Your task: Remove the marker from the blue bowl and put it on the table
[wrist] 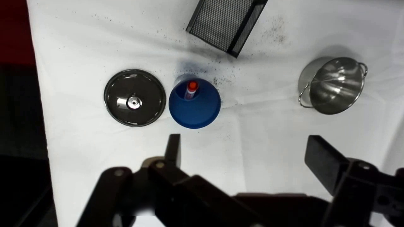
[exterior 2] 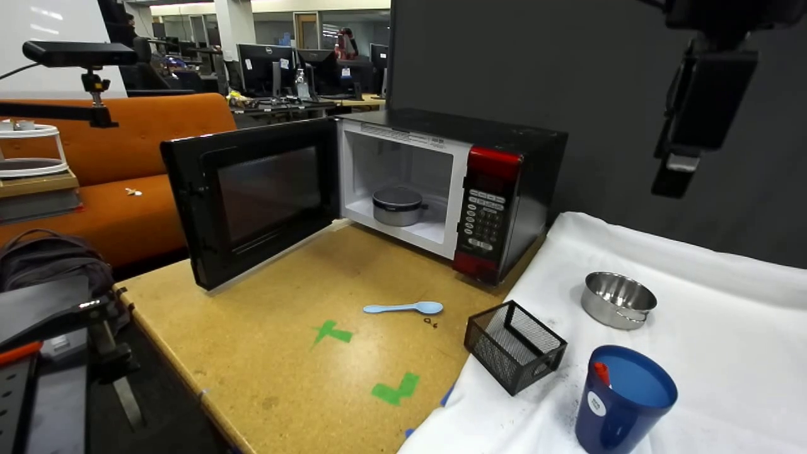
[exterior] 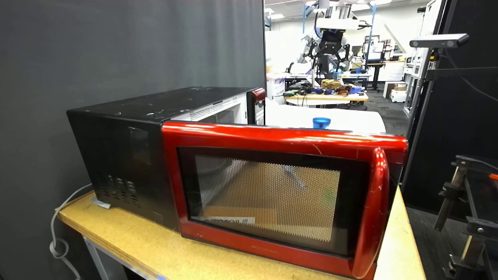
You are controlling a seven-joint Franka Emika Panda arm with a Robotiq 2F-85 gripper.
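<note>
White cloth-covered surface (wrist: 271, 171): slim red-ended marker (wrist: 191, 89) inside round blue plastic cup (wrist: 195, 114).
Black two-fingered hand (wrist: 243, 143) hangs above, spread wide, holding nothing. Marker appears near-upright, red end up, lying up-left of the finger gap in wrist view; next move likely shifts that way.

- One red-capped marker (wrist: 192, 86)
- One blue cup (exterior 2: 630, 413)
- One metal pot (wrist: 337, 88), with two wire handles (wrist: 364, 68)
- One dark round lid (wrist: 139, 115), with one knob (wrist: 133, 102)
- One black mesh basket (exterior 2: 495, 356)
- One pale blue spoon (exterior 2: 403, 308)
- One red-and-black microwave (exterior 2: 485, 208), with one door (exterior 2: 261, 195)
- One round container (exterior 2: 397, 215) inside the microwave
- Two green tape marks (exterior 2: 396, 392)
- One claw (wrist: 247, 154), with two fingers (wrist: 326, 164)
- One white-covered table (wrist: 262, 126)
- One orange sofa (exterior 2: 170, 139)
- One dark backpack (exterior 2: 57, 261)
</note>
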